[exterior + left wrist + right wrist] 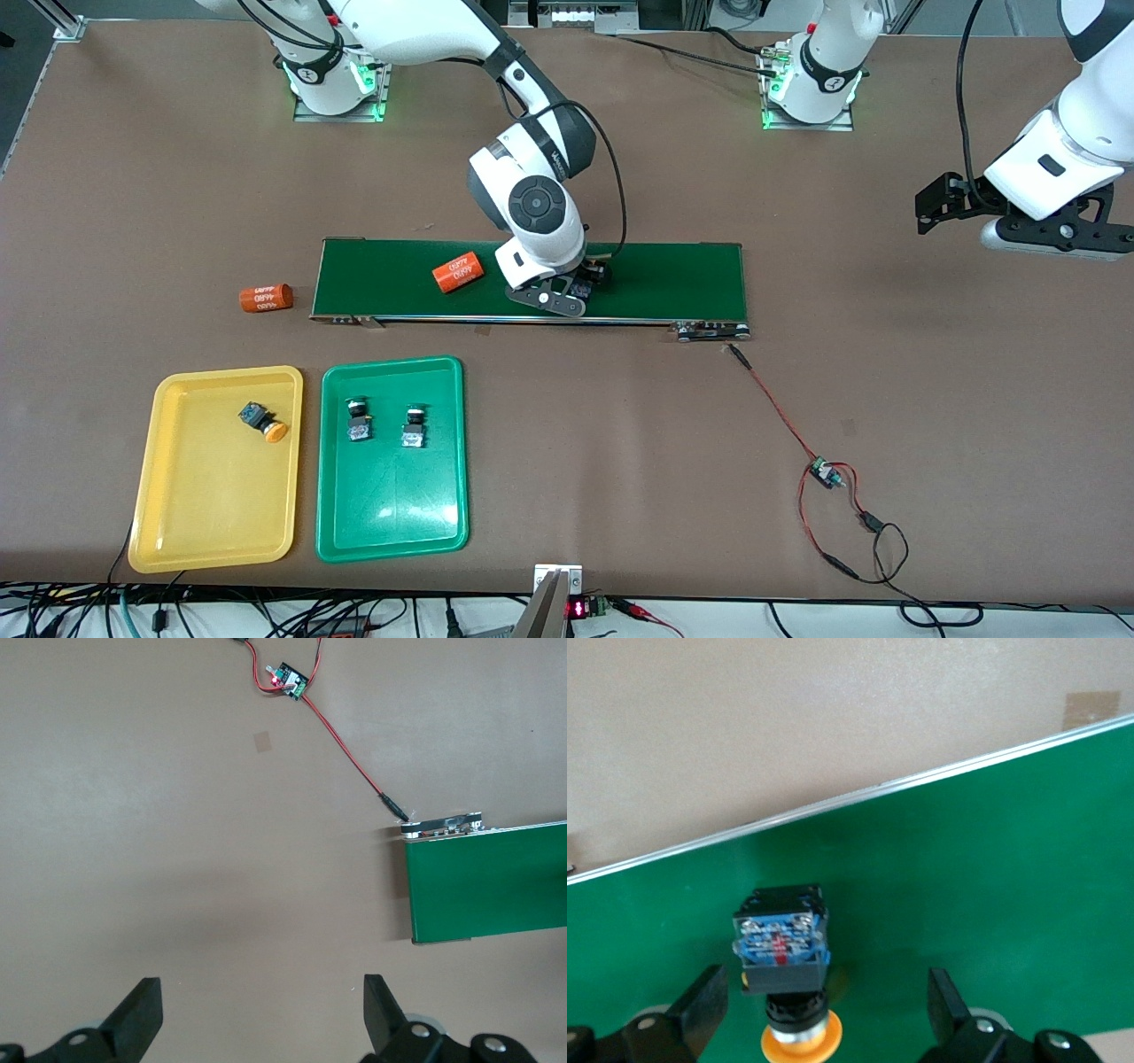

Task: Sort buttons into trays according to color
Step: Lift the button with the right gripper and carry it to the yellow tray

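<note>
- Conveyor belt [673,279]: the right gripper [580,288] is lowered onto it, fingers spread wide around an orange-capped button [784,961] without touching.
- Trays: one orange button [262,422] is held in the yellow tray [168,478], two green buttons [358,418] in the green tray [390,523].
- Left gripper [263,1014]: parked open over bare table.

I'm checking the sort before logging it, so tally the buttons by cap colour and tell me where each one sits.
Green-capped buttons: 2, one beside the other, both in the green tray.
Orange-capped buttons: 2, one in the yellow tray, one on the conveyor belt between the open fingers of the right gripper.
Total: 4 buttons.
</note>
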Motion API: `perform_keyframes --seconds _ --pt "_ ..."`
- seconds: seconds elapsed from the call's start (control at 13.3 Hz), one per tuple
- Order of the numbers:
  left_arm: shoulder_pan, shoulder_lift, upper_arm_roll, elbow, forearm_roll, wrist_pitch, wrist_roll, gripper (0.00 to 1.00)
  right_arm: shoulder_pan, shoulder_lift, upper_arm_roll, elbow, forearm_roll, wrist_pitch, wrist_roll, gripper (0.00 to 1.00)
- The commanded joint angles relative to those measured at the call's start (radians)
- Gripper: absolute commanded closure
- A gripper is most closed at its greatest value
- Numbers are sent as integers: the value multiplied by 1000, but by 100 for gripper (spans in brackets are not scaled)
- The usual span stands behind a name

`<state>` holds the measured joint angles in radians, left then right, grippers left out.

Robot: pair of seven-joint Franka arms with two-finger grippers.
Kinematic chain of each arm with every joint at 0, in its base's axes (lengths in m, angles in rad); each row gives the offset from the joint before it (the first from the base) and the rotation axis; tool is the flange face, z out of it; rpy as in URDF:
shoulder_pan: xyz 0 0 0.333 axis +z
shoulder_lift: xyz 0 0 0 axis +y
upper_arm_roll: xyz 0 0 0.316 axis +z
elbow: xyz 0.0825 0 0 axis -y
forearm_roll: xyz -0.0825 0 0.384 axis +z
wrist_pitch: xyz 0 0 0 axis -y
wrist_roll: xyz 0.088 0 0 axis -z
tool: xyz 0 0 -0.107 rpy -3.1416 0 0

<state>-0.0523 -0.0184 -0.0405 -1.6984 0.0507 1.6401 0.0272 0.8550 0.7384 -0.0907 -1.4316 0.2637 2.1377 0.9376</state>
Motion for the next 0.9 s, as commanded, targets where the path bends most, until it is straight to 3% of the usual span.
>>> perform_keyframes --seconds 0.0,0.08,0.15,0.23,0.6,0.83 --pt "-5 -9 4 11 -17 -20 11 0 2 4 3 -3 -15 28 24 0" --pt "-6 -9 4 11 -17 -20 10 0 1 4 2 -4 -17 28 23 10" --pt "-6 -9 4 11 -17 -22 10 0 -2 4 3 -4 -14 25 24 47" --pt "-6 -9 4 11 -17 -22 10 0 -4 4 3 -4 -15 25 20 61" --pt "-6 -9 -4 16 -17 -22 5 0 -7 -1 0 8 -18 25 3 95" --pt "-6 -8 -7 17 -17 -22 -1 0 -34 -21 -18 43 -24 27 -52 100"
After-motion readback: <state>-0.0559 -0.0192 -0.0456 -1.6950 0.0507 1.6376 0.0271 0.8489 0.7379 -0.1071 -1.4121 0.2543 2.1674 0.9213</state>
